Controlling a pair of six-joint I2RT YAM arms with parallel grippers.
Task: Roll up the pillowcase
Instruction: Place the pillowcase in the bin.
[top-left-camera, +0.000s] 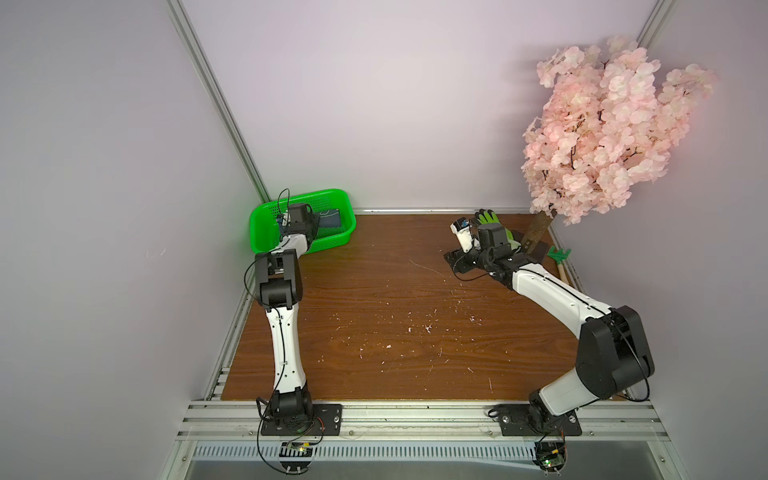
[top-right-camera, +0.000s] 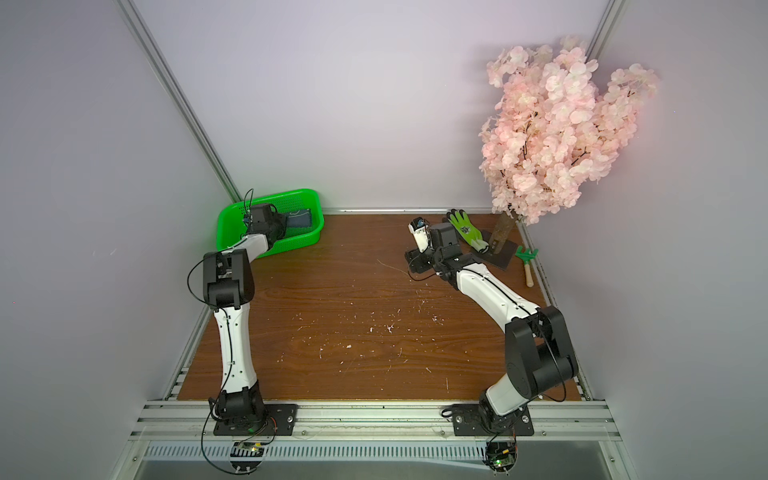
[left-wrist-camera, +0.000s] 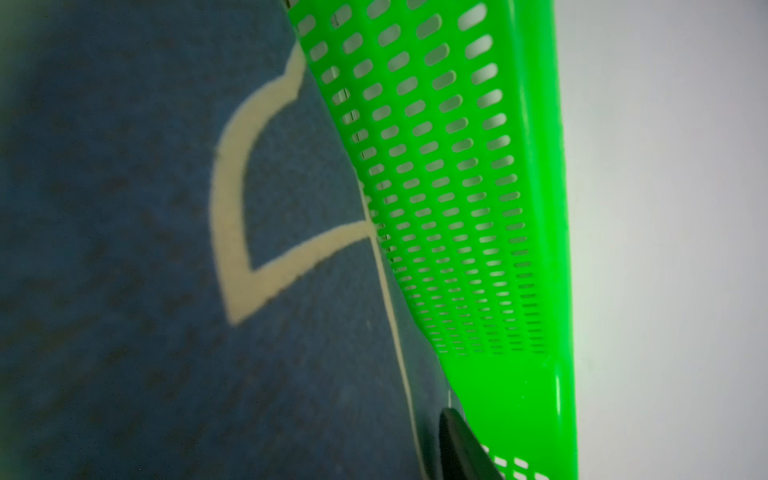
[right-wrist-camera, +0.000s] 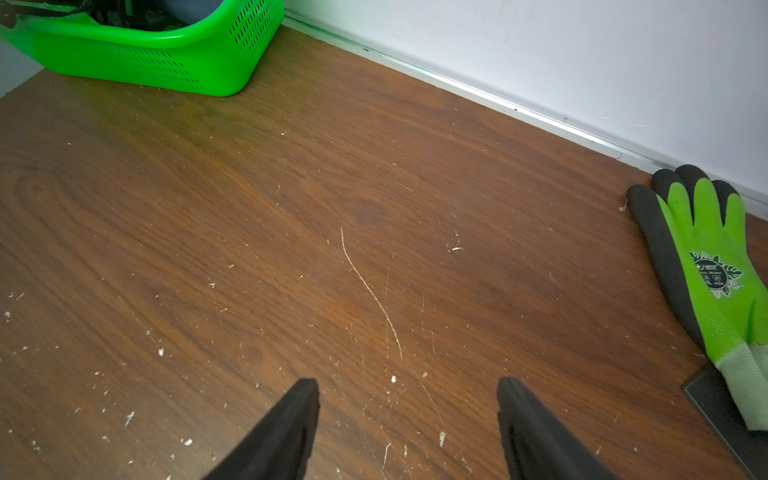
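Pillowcase (top-left-camera: 330, 218) is lying in the green basket (top-left-camera: 328, 243) at ten o'clock on the worktop (top-left-camera: 395, 311). Left fingers (left-wrist-camera: 457, 440) are working beside the basket wall, spacing not discernible. Right fingers (right-wrist-camera: 299, 415) are standing apart, empty. Risk: cloth snagging on the perforated wall and loosening.

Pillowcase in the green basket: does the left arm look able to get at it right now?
Probably yes: the left gripper reaches into the basket, right at the pillowcase, with nothing visible between them.

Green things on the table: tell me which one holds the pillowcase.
The basket, in the far left corner: the dark blue pillowcase lies inside it. The glove and the rake lie at the far right, holding nothing.
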